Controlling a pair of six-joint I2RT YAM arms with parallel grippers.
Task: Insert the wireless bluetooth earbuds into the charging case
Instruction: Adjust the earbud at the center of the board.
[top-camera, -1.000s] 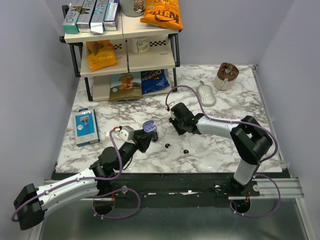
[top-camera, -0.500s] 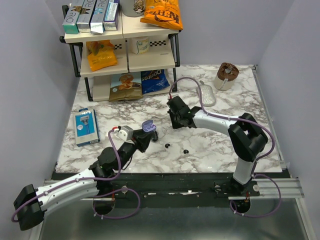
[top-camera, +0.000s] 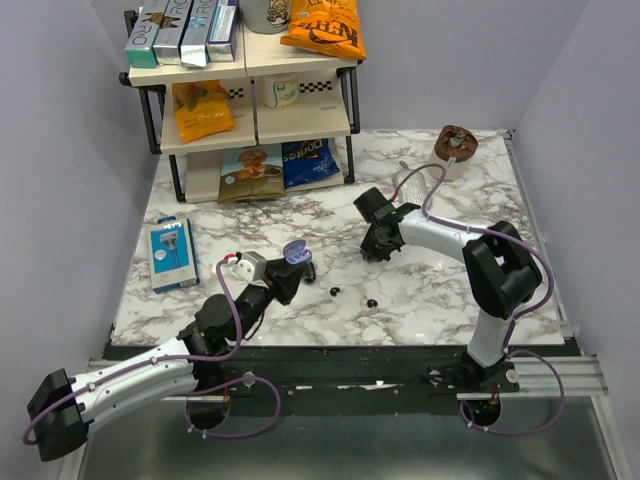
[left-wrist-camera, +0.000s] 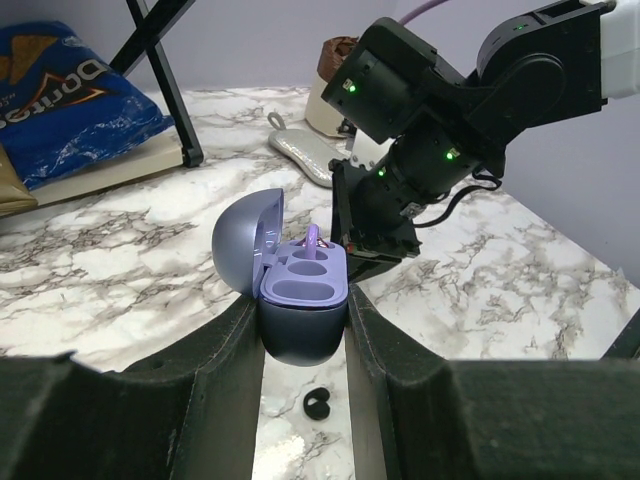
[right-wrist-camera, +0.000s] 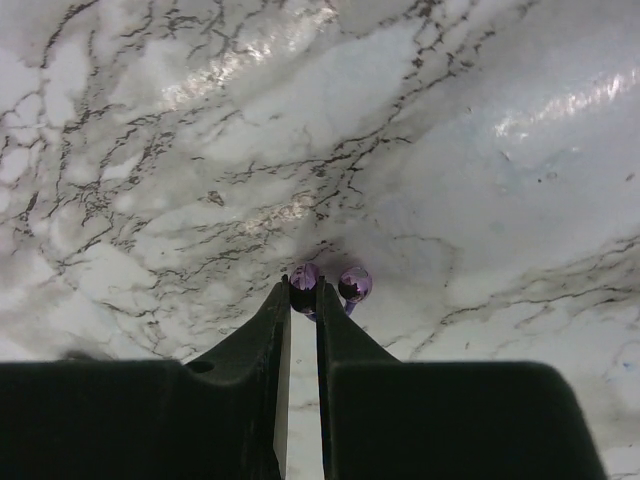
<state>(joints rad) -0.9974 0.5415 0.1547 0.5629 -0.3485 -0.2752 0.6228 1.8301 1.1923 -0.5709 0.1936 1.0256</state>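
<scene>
TOP EXTERNAL
Left end effector (top-camera: 297, 268): clamped on the charging case (top-camera: 296, 254), a little left of the middle of the tabletop (top-camera: 440, 290)
Case lid (top-camera: 295, 248): raised, lilac
Earbuds (top-camera: 335, 291): two small black buds loose on the marble, one just right of the case, the other earbud (top-camera: 372, 302) a little further right, neither in the case
Right end effector (top-camera: 378, 250): tips down at the tabletop, beyond the earbuds and apart from them, jaw spacing not readable from here
Surroundings: shelf rack (top-camera: 300, 128) with snack bags at the far left, blue box (top-camera: 170, 253) on the left side, cup (top-camera: 453, 150) in the far right corner

LEFT WRIST
Left end effector (left-wrist-camera: 303, 310): fingers (left-wrist-camera: 225, 370) pressed against both sides of the charging case (left-wrist-camera: 300, 340)
Case lid (left-wrist-camera: 245, 240): swung open to the left, lilac sockets bare
Earbud (left-wrist-camera: 316, 406): on the tabletop just below the case, between the two fingers, touching neither
Right end effector (left-wrist-camera: 378, 262): behind the case, pointing down at the marble
Background: Doritos bag (left-wrist-camera: 70, 100) at the upper left

RIGHT WRIST
Right end effector (right-wrist-camera: 303, 292): fingers drawn close with only a thin slit between them, tips pinching a pale purple bit (right-wrist-camera: 304, 274) against the tabletop
Second purple bit (right-wrist-camera: 354, 284): just right of the first, beside the right fingertip
</scene>
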